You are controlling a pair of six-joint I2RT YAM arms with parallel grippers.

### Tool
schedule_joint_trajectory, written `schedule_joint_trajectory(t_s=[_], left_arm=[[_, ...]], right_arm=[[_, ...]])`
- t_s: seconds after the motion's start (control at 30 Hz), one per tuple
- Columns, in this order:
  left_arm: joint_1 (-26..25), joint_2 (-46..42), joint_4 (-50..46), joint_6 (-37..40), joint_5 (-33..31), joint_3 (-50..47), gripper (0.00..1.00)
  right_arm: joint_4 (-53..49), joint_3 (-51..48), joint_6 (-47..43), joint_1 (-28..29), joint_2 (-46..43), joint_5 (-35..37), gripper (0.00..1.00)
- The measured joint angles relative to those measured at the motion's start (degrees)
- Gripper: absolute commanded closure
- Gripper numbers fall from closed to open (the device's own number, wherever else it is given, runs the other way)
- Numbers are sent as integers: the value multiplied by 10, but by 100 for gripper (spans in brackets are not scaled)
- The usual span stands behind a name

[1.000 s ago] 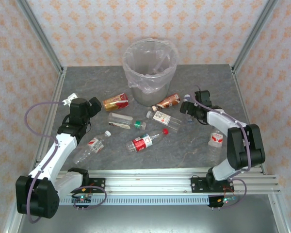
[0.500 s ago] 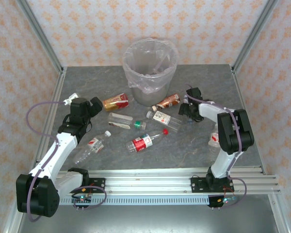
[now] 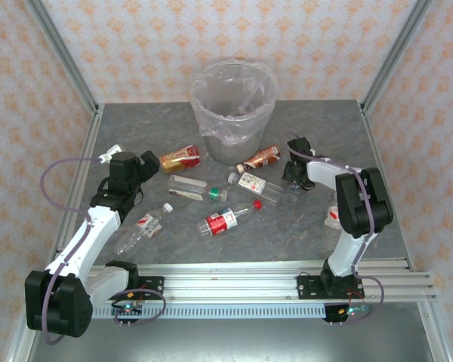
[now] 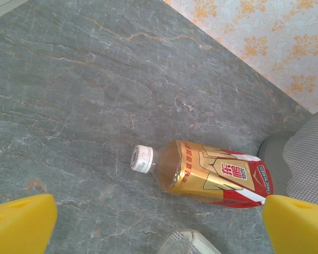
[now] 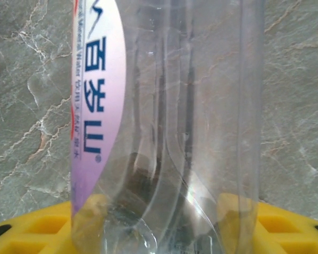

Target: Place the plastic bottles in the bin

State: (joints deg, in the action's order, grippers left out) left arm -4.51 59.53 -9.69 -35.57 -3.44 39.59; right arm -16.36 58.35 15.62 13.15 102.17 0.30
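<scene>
Plastic bottles [image 3: 226, 220], 8 of them, all lay on the grey table [image 3: 136, 128], spread in front of the bin [image 3: 198, 94], so none had yet been binned.

Over the last second the right arm had pulled its elbow in and the right gripper [image 3: 290, 178] had eased onto the clear bottle with the purple-and-white label [image 3: 254, 183]. Its jaws had come down from wide to narrow. In the right wrist view the yellow pads [image 5: 37, 225] sat against both sides of the clear body, which looked like a grip just taken. That suggested the first pick was ready to lift; the bin stood near, behind and to the left.

This bottle lay flat, just right of the table's middle. Its long axis ran nearly straight from back to front in the top view.

The left gripper [image 3: 152, 164] had not moved. It hung wide apart and empty above the gold-and-red bottle [image 4: 217, 174], which lay with its cap pointing away from the bin.
</scene>
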Motion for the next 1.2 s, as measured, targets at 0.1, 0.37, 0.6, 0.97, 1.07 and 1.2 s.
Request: schedule_joint_trajectory(t_s=[0.1,0.37,0.6,0.97,1.07,1.2], left_arm=[[0,0,0,0,0,0,0],[0,0,0,0,0,0,0],[0,8,0,-5,6,7,0],[0,47,-15,-35,43,47,0],[0,54,-20,-40,49,47,0],[0,55,-32,-46,49,47,0]], right_arm=[[18,-29,1,0,-31,5,47],[57,-62,1,0,-102,17,47],[67,-81,-7,0,-178,5,47],[127,-16,-19,2,-287,-108,46],[138,30,-20,11,-285,-137,46],[150,102,-27,34,-260,-162,46]])
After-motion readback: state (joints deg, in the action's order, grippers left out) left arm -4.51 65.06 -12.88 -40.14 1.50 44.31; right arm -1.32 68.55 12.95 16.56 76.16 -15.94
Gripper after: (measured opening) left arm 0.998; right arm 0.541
